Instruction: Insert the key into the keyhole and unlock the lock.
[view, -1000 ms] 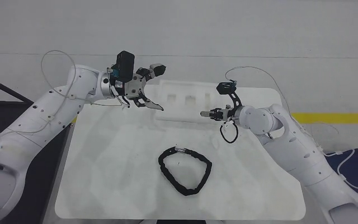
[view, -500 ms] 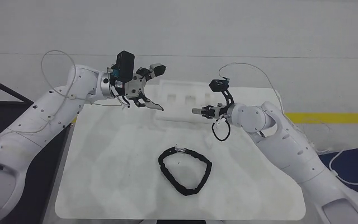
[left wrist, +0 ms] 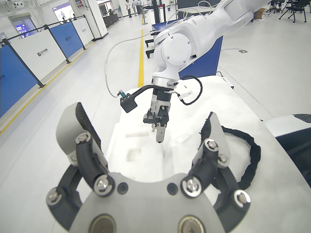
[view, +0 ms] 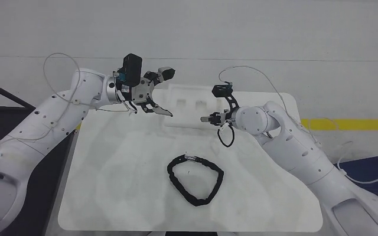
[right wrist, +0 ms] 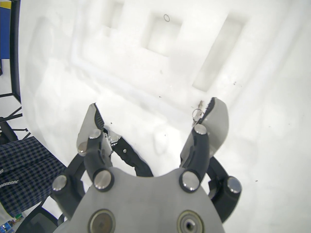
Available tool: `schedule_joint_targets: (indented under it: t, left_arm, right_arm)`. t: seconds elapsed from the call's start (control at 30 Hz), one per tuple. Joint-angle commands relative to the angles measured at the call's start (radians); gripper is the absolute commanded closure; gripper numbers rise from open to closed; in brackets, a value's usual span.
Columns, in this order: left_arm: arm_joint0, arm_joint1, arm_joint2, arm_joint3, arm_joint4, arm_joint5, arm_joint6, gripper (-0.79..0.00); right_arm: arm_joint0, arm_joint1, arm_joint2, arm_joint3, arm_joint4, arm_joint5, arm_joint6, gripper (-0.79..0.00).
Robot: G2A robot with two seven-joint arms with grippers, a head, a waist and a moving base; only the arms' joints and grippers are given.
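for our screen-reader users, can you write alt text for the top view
A black chain lock lies looped on the white table. The right gripper hovers over a white foam tray beyond it; the left gripper hangs open beside the tray.

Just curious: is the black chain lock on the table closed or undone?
Closed: the chain lock forms an unbroken loop, both ends meeting at its silver piece.

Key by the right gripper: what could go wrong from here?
1. The key is small, flat and off-centre beside one finger of the open right gripper; closing here may miss or flick it.
2. A slot in the foam tray lies close; a nudged key could drop in.
3. The chain lock lies loose, apart from the open left gripper; it may shift during insertion.
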Motion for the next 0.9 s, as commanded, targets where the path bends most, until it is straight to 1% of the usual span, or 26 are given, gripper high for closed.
schedule_joint_targets:
  t: [0.0,0.2,0.37,0.53,0.67,0.87]
  left_arm:
    - [0.000,0.000,0.000,0.000,0.000,0.000,0.000,-0.785]
    - [0.000,0.000,0.000,0.000,0.000,0.000,0.000,-0.785]
    - [0.000,0.000,0.000,0.000,0.000,0.000,0.000,-0.785]
    - [0.000,0.000,0.000,0.000,0.000,0.000,0.000,-0.785]
    - [0.000,0.000,0.000,0.000,0.000,0.000,0.000,-0.785]
    - [0.000,0.000,0.000,0.000,0.000,0.000,0.000,-0.785]
  right_arm:
    - [-0.002,0.001,0.004,-0.003,-0.021,0.007,0.016,-0.382]
    - [-0.014,0.007,0.025,-0.015,-0.072,0.018,0.042,-0.372]
    - [-0.025,0.010,0.033,-0.020,-0.117,0.014,0.062,-0.348]
    - [-0.031,0.006,0.035,-0.014,-0.144,0.006,0.074,-0.302]
    - [-0.037,0.002,0.040,-0.011,-0.155,0.005,0.079,-0.286]
    - [-0.046,-0.005,0.039,0.004,-0.182,0.005,0.073,-0.228]
